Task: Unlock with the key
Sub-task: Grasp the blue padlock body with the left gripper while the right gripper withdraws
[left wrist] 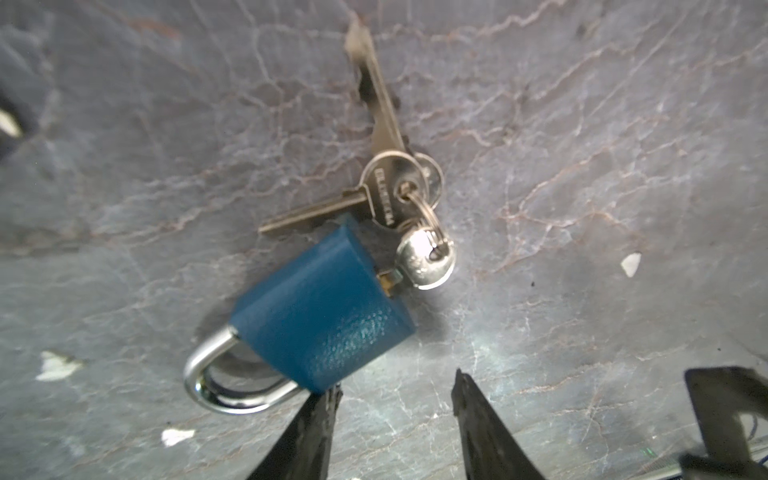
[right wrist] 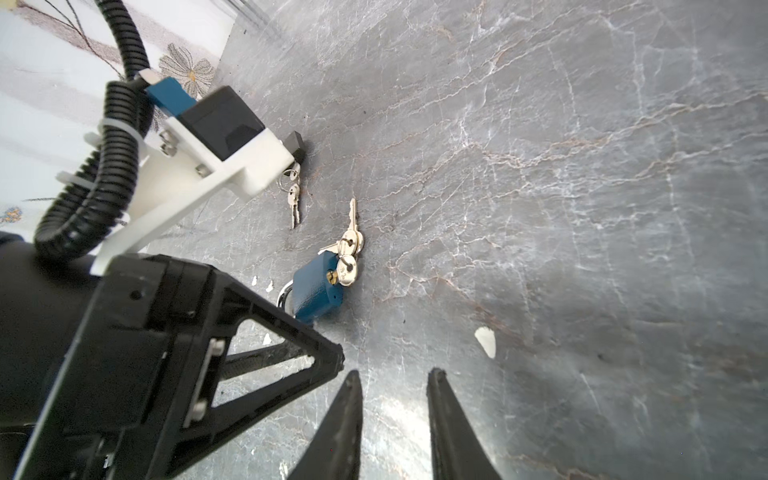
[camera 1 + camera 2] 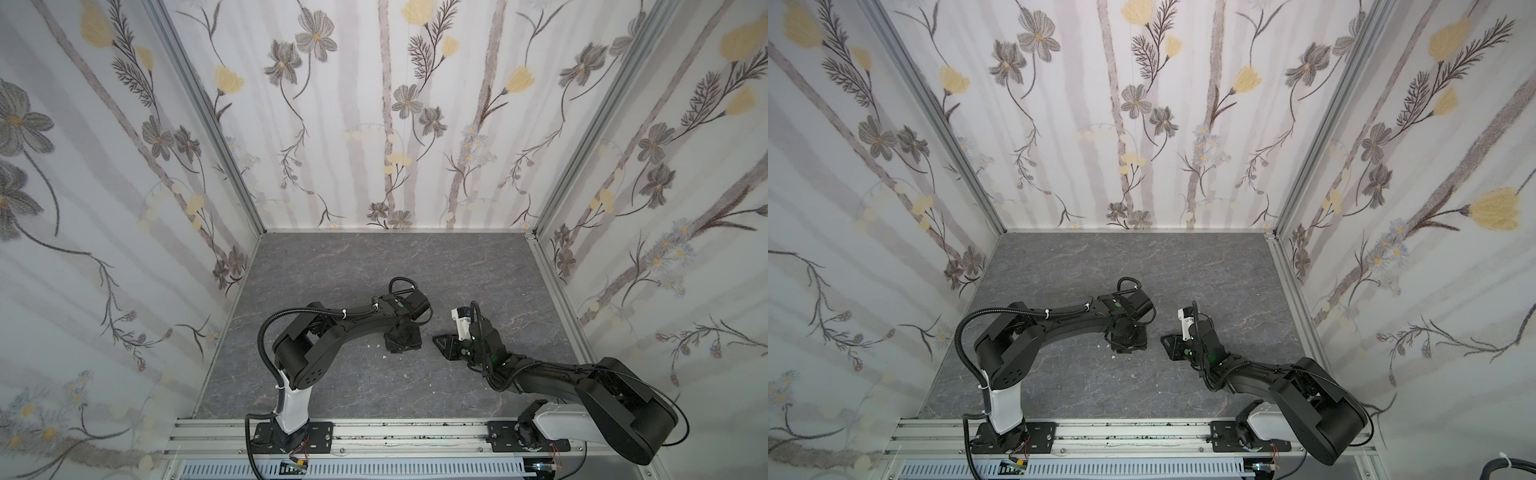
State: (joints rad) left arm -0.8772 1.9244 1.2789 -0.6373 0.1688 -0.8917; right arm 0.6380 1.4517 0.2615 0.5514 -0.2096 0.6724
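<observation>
Left wrist view, fingers: the left gripper (image 1: 395,388) has its two fingers standing apart with only bare table between them. One fingertip (image 1: 328,409) sits right at the lock's corner, touching or just shy of it; it's too blurry for me to call.
Right wrist view, fingers: the right gripper (image 2: 392,376) shows a narrow gap with nothing in it, and it hangs a fair way short of the lock.
Lock: the blue padlock (image 1: 324,307) lies flat on its broad face on the grey marbled table (image 1: 582,124), just past the left fingers.
Key: one key (image 1: 426,257) is already pushed into the brass keyway, with its round head sticking out free.
Extras: a ring (image 1: 428,216) through that head carries two spare keys (image 1: 374,108), fanned out flat on the table.
Long axis: it runs flat along the table. The shackle (image 1: 212,382) end points to the lower left in the left wrist view, the keyed end points to the upper right, and the key carries the line on.
Why, my guess: lying flat keeps the body from rolling. The left fingers are by the shackle end to pin the body, which leaves the key head open for the right fingers to twist.
Top views: the lock is hidden under the left wrist.
</observation>
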